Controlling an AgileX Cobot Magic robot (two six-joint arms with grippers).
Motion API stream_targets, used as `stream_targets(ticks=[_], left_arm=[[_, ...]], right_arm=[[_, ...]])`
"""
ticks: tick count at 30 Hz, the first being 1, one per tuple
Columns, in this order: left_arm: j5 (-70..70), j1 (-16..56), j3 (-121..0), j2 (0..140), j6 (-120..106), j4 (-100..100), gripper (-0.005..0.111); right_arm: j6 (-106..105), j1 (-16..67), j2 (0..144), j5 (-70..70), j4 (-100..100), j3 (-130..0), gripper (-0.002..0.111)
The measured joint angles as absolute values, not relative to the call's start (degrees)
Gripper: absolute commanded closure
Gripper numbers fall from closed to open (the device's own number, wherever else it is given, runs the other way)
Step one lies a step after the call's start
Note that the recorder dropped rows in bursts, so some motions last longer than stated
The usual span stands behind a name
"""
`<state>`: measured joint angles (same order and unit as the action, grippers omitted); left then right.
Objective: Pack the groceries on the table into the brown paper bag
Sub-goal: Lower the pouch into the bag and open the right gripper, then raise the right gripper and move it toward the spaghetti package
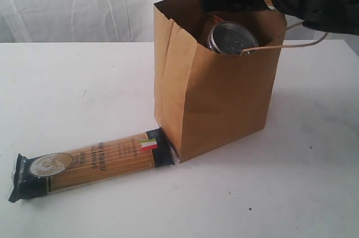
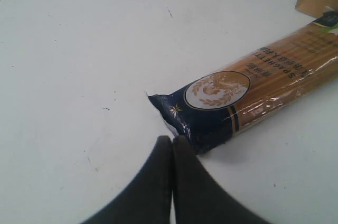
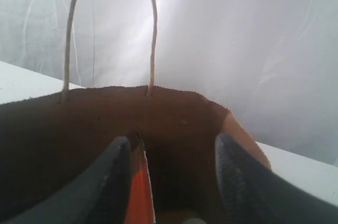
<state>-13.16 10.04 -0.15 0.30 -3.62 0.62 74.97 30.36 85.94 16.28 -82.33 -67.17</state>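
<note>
Only the exterior view shows the can (image 1: 231, 37) high inside the bag (image 1: 224, 103). It also shows the spaghetti (image 1: 92, 162) lying flat, one dark end touching the bag's base. At the packet's other end, the left gripper (image 2: 171, 142) is pressed closed and empty. The right gripper (image 3: 173, 140) hangs spread and empty in the bag's mouth. The table (image 1: 73, 81) is white and speckled, with a curtain (image 1: 73, 2) behind. The packet is clear and golden, with a round crest.

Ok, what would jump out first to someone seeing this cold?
The tall brown paper bag stands mid-table, a silver pull-tab can showing at its mouth, where the open right hand hovers. The spaghetti packet lies flat on the white table, one dark end against the bag's base, the shut left hand at its other end.
</note>
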Motion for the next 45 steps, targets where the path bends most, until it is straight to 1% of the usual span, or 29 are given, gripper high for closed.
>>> stream_targets(ticks=[11, 19, 21, 25, 28, 35, 40, 45], left_arm=[[-13.16, 10.04, -0.15, 0.3, -3.62, 0.62, 0.107], [-13.16, 10.04, -0.15, 0.3, -3.62, 0.62, 0.107], [-13.16, 10.04, -0.15, 0.3, -3.62, 0.62, 0.107], [-13.16, 10.04, -0.15, 0.3, -3.62, 0.62, 0.107], [-13.16, 10.04, -0.15, 0.3, -3.62, 0.62, 0.107], [-13.16, 10.04, -0.15, 0.3, -3.62, 0.62, 0.107], [-13.16, 10.04, -0.15, 0.3, -3.62, 0.62, 0.107], [-13.16, 10.04, -0.15, 0.3, -3.62, 0.62, 0.107]], right_arm=[[72.74, 30.36, 77.61, 19.54, -82.21, -67.17, 0.061], [71.47, 30.36, 69.94, 30.38, -81.86, -67.17, 0.061], [68.14, 30.36, 67.82, 32.08, -80.87, -67.17, 0.061], [53.62, 30.36, 63.89, 31.17, -75.03, -67.17, 0.07], [38.7, 30.36, 61.2, 29.49, -65.92, -67.17, 0.077], [1.81, 30.36, 57.83, 26.24, -38.22, -67.17, 0.077], [-16.52, 30.36, 57.48, 22.57, -19.57, -67.17, 0.077], [-27.37, 31.36, 57.48, 20.92, -9.09, -67.38, 0.086]])
